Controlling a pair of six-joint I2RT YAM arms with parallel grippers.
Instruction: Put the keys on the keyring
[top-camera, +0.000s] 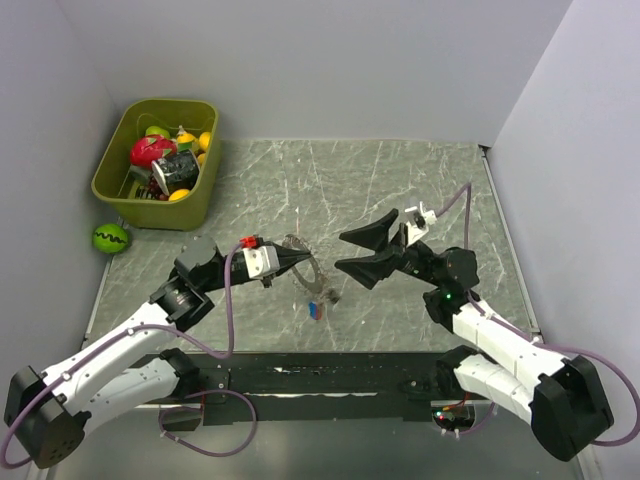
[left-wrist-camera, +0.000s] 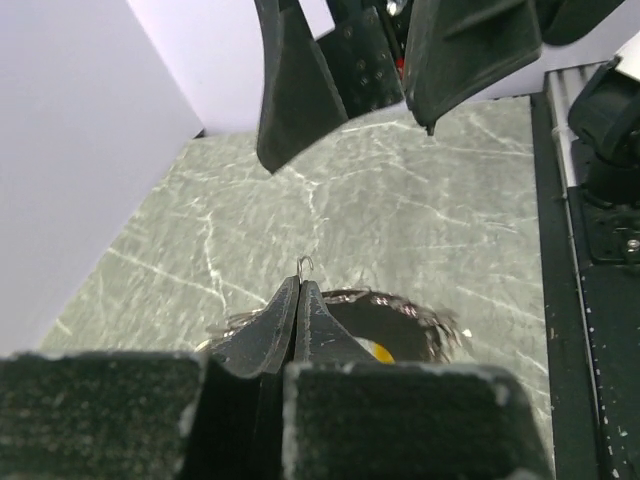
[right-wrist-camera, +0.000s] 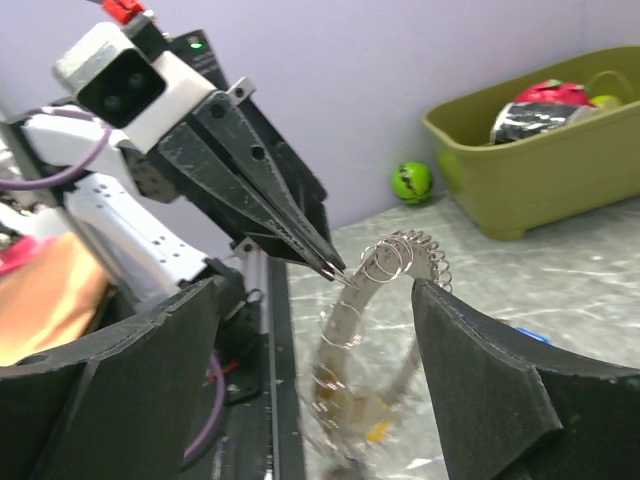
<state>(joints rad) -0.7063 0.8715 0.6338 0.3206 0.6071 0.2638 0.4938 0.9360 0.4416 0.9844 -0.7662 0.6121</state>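
- Pinching a thin wire end of the keyring (right-wrist-camera: 398, 256), my left gripper (right-wrist-camera: 332, 264) has its jaws pressed flat together, with no gap showing between them.
- Seen from the left wrist, a tiny wire eyelet pokes up just past those closed tips. The beaded loop curves away below them and to their right.
- My right gripper (top-camera: 340, 252) stands with its jaws spread wide, and nothing touches either one.
- Its two dark fingers (top-camera: 368, 232) point toward the left gripper's tips, near them but apart. In the right wrist view the coiled loop sits in the open gap between the fingers.
- Lifted at the pinched end, the keyring droops from there in the air, between my two arms.
- At the low end of the loop the keys (top-camera: 317, 307) hang in the air, showing blue and a bit of red from above. A yellow tag (right-wrist-camera: 378, 430) shows blurred in the right wrist view. I cannot tell whether any key is threaded on the loop.
- Farther out, an olive-green bin (top-camera: 110, 185) holding toy fruit (top-camera: 150, 152) sits at the far left corner of the table, well apart from both grippers.
- A green ball (top-camera: 110, 238) lies just beside the bin, by the left wall.
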